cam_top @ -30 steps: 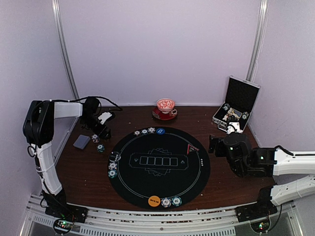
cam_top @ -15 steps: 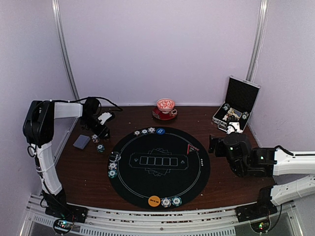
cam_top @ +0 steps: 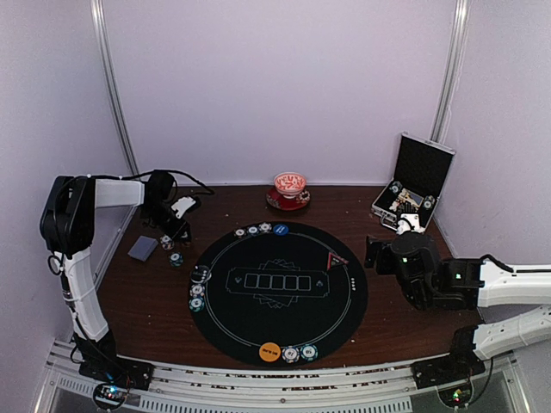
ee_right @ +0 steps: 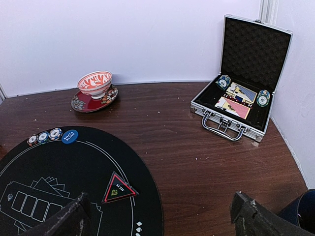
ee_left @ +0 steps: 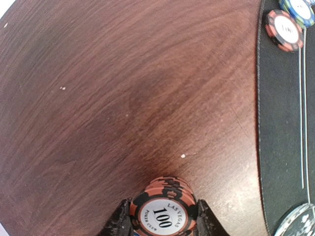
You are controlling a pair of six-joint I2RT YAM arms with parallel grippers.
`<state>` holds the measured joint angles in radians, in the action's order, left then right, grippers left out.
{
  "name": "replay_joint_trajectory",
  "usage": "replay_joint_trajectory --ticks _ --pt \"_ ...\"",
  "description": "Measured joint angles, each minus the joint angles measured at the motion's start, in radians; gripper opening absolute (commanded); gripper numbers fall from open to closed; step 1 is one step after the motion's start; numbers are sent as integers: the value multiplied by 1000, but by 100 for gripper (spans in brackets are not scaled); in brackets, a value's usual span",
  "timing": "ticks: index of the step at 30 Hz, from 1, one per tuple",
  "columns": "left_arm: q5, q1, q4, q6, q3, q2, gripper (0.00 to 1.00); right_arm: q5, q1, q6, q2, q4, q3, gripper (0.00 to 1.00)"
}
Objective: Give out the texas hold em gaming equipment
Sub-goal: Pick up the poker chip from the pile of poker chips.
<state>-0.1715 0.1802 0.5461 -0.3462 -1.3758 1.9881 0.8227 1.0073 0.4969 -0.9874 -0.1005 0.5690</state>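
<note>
The left gripper (ee_left: 162, 222) pinches a short stack of red chips (ee_left: 165, 201) between its fingers, over bare table (ee_left: 123, 98) just beside the black mat (ee_left: 283, 128); the right gripper (ee_right: 165, 219) hangs with fingers spread wide; grey-blue cards (cam_top: 142, 249) lie left of the mat

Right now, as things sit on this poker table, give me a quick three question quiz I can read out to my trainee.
1. True or false: the left claw is shut on a stack of red chips.
2. Fill in: the lid of the silver-edged case stands ____.
3. The orange disc lies: A, at the near edge of the black mat; B, at its far edge; C, inside the case.
Key: 1 true; 2 open; 3 A.
</note>
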Motion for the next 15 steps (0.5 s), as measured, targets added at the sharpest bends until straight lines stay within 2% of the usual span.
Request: replay_joint_trajectory --ticks 15 --pt "3 0 2 2 30 -56 24 0 0 0 0 0 0 100"
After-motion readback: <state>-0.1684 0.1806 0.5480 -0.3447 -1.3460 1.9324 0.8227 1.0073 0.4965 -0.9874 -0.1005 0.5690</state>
